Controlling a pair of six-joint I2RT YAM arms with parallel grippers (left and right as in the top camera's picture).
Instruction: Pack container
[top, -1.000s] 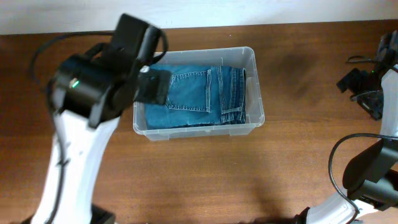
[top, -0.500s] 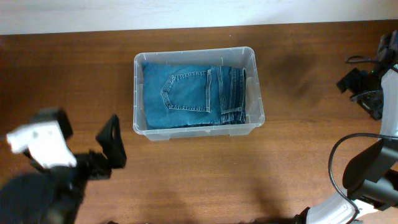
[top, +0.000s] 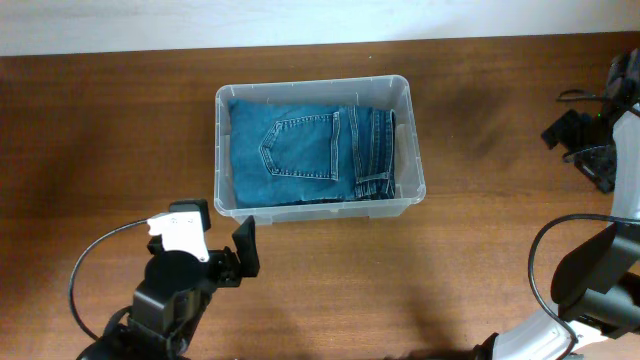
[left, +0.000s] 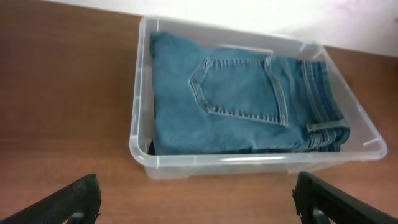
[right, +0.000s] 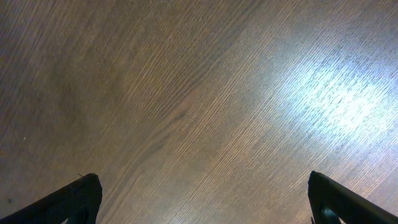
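The container (top: 412, 130), a clear plastic bin, stands mid-table with folded blue jeans (top: 310, 155) lying flat inside, back pocket up. My left gripper (top: 215, 240) hovers near the table's front left, short of the bin's near wall, open and empty. In the left wrist view the container (left: 139, 127) and the jeans (left: 242, 99) fill the frame, and the left gripper (left: 199, 208) shows only bare wood between its wide-apart black fingertips. My right gripper (top: 585, 150) sits at the far right edge. In its own view the right gripper (right: 202, 202) is open over bare table.
The wooden table (top: 480, 260) stretches around the bin, with a white wall (top: 300, 20) along its back edge. Black cables (top: 545, 260) loop beside the right arm, and another cable (top: 85, 270) trails from the left arm.
The left arm has pulled back from over the container's left side to the front left of the table, leaving the bin and jeans uncovered. The right arm has not moved.
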